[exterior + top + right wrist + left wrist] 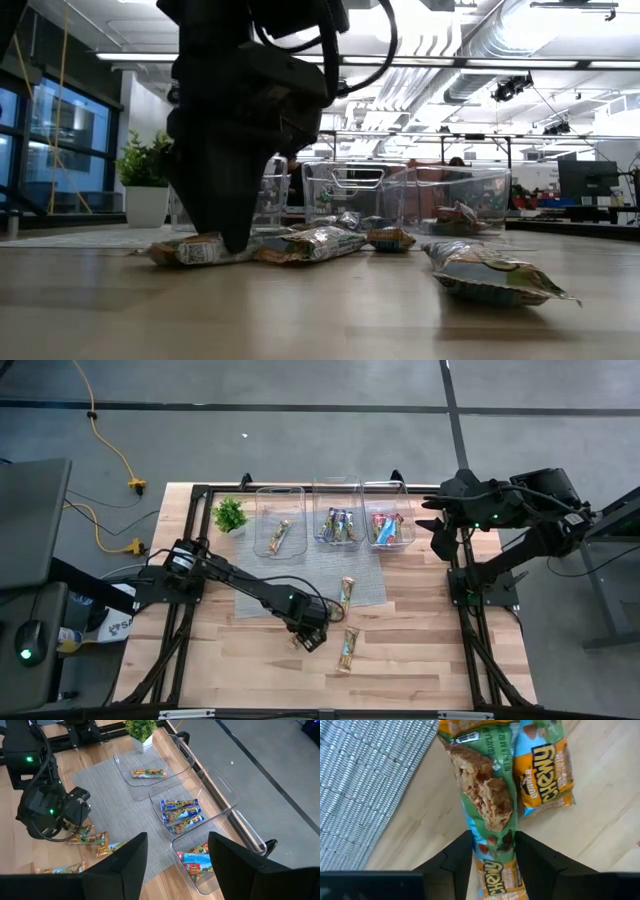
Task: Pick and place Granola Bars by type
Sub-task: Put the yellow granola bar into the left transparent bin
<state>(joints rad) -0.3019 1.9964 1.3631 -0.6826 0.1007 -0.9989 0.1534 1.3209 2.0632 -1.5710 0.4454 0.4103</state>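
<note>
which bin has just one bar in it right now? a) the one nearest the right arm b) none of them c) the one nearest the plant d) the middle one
c: the bin nearest the plant holds a single tan bar, while the middle bin and the bin nearest the right arm each hold several.

My worktop [420,650] is pale planked wood with a smooth, faintly sheened face. On it I see a grey woven cloth mat [365,785], ribbed and matt. The granola bars [487,795] wear glossy, crinkled film wrappers. The bins [220,802] are clear, shiny plastic. My left pincer [492,870] has matt black fingers [457,865], smooth like plastic.
</note>
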